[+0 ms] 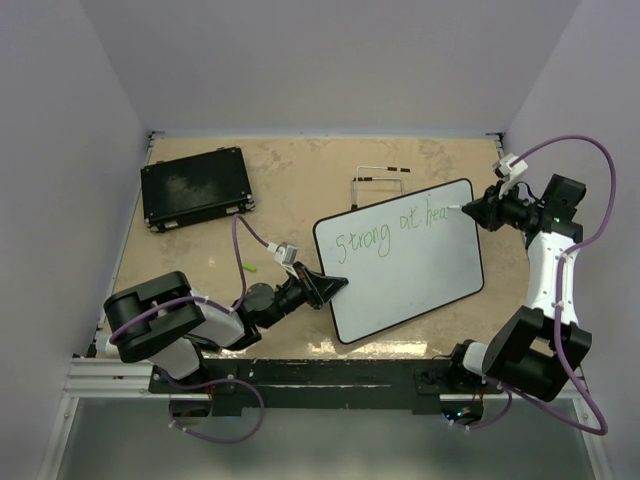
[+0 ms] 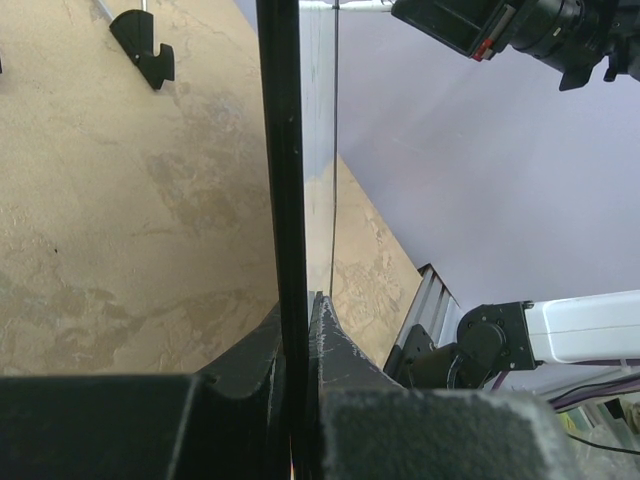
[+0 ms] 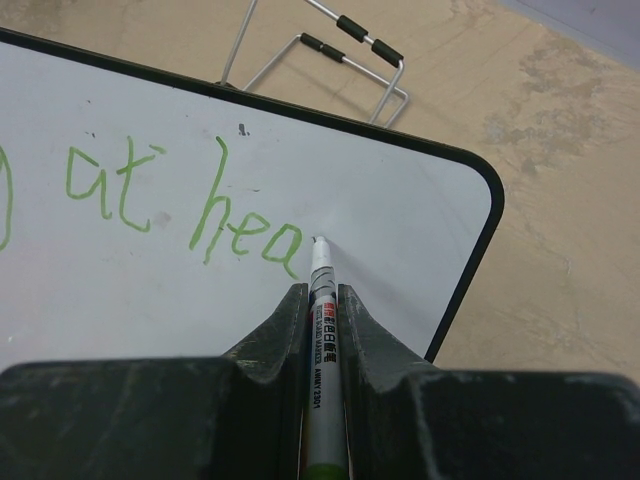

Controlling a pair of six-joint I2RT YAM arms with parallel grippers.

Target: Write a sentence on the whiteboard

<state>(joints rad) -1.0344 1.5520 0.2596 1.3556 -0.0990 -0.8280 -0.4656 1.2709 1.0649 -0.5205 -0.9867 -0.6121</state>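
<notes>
One beige, marbled worktop (image 1: pixel 290 170) carries everything. Nearest, the left claw (image 1: pixel 335 285) is pinched on the black rim at the near-left edge of the whiteboard (image 1: pixel 420 280), which lies centre-right. The right claw (image 3: pixel 320 290) is clamped on a marker (image 3: pixel 321 268), its tip touching the board after green "Strong at hea", the sentence (image 1: pixel 390 235) so far. Beyond stand a wire rack (image 1: pixel 380 185) and a black case (image 1: pixel 195 187), then pale lilac walls (image 1: pixel 330 60).

The whiteboard (image 1: pixel 420 280) is white, black-rimmed; the sentence (image 1: pixel 392 232) green; the marker (image 3: pixel 322 290) white; the table (image 1: pixel 300 170) mottled beige; the case (image 1: pixel 195 187) black.
</notes>
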